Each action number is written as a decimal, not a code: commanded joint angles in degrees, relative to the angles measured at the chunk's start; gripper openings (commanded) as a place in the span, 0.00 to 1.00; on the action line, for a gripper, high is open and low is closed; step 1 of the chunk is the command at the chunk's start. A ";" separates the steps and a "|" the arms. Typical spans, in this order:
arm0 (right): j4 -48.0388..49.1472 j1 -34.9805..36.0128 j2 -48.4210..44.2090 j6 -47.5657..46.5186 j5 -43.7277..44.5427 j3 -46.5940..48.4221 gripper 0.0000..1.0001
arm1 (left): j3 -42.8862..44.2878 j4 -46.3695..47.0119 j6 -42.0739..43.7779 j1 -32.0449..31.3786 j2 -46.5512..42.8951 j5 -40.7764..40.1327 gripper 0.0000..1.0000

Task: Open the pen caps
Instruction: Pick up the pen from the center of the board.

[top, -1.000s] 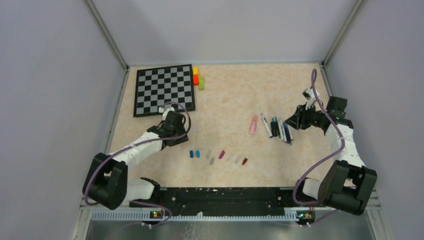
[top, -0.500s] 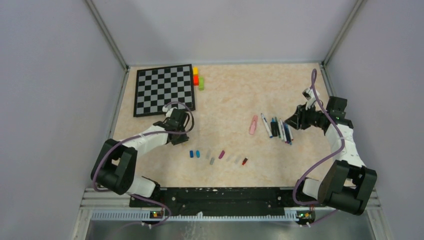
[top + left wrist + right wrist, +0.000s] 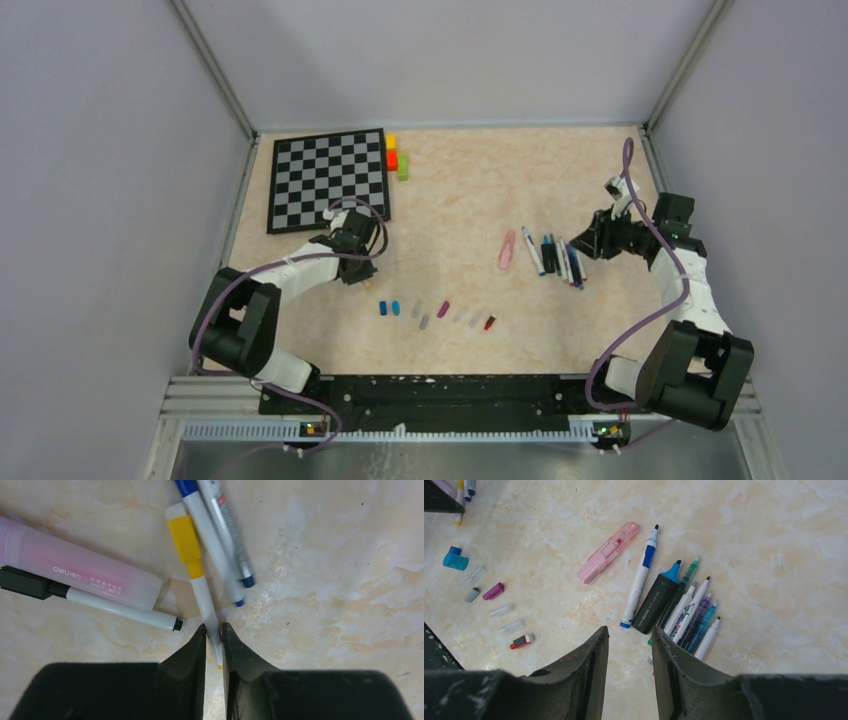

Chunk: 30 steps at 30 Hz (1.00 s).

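My left gripper [image 3: 213, 627] is shut on the thin white end of a pen with a yellow cap [image 3: 186, 542], which lies on the table. Beside it lie a pink highlighter [image 3: 75, 572], a white pen with a black cap [image 3: 110, 607] and two blue-tipped pens [image 3: 220, 540]. From above, the left gripper [image 3: 352, 262] hides those pens. Loose pen caps lie in a row: blue [image 3: 383, 308], magenta [image 3: 443, 309], red [image 3: 489, 322]. My right gripper [image 3: 630, 630] is open and holds nothing, well above the table by a row of uncapped pens [image 3: 684, 610], with another pink highlighter [image 3: 607, 552] farther off to the left.
A chessboard [image 3: 328, 180] lies at the far left, with yellow, red and green blocks [image 3: 393, 157] stacked beside it. Side walls close in the table on the left and right. Blue [image 3: 455, 560], magenta [image 3: 493, 591] and red [image 3: 521, 641] caps show left of the right gripper.
The left gripper's jaws have narrowed onto the yellow-capped pen, and its arm has folded in with the elbow swinging right. The right arm has not moved.
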 commanded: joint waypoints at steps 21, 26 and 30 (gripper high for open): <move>1.02 -0.55 -1.87 -1.47 -3.31 -0.13 0.36 | 1.81 -2.26 6.20 0.51 -15.08 6.81 0.00; 1.17 -0.50 -3.03 -2.04 -8.60 -1.03 0.36 | -6.15 15.54 11.14 0.50 -24.37 25.59 0.00; 2.33 0.55 -3.59 -1.19 -12.34 -2.23 0.36 | -13.68 35.09 6.77 0.50 -27.13 37.61 0.00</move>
